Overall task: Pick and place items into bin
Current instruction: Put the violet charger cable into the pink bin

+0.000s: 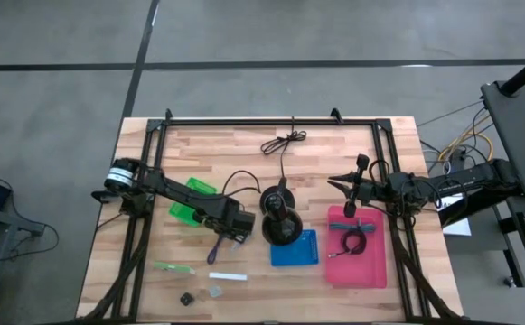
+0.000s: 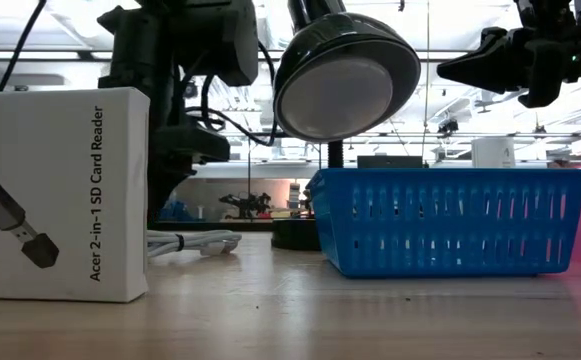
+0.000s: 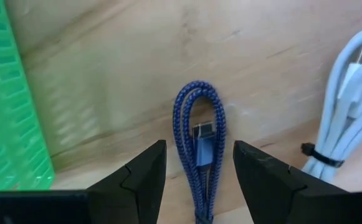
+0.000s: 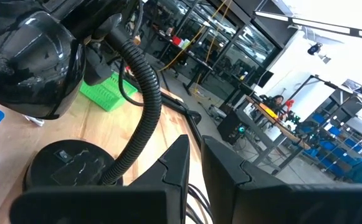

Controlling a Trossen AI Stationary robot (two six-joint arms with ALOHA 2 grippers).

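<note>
My left gripper [image 3: 196, 171] is open and low over the table. Its fingers stand on either side of a purple-blue braided cable loop [image 3: 198, 140] that lies flat on the wood, with a gap on both sides. In the high view this gripper [image 1: 232, 229] is between the green bin [image 1: 192, 199] and the purple cable [image 1: 215, 251]. A green stick [image 1: 173, 267], a black cube [image 1: 186, 298] and a grey cube [image 1: 216, 291] lie near the front edge. My right gripper [image 1: 346, 185] is shut and empty, hovering by the far edge of the pink bin [image 1: 370, 271]. A black cable coil [image 1: 351, 242] and a teal cable [image 1: 367, 228] lie in that bin.
A black gooseneck lamp stand [image 1: 280, 224] sits between the arms, beside a blue basket [image 1: 296, 253]. A white cable bundle [image 3: 349, 118] lies close to the left gripper. A long black cord [image 1: 285, 143] lies near the far edge. A white card-reader box [image 2: 55, 190] stands at the near edge.
</note>
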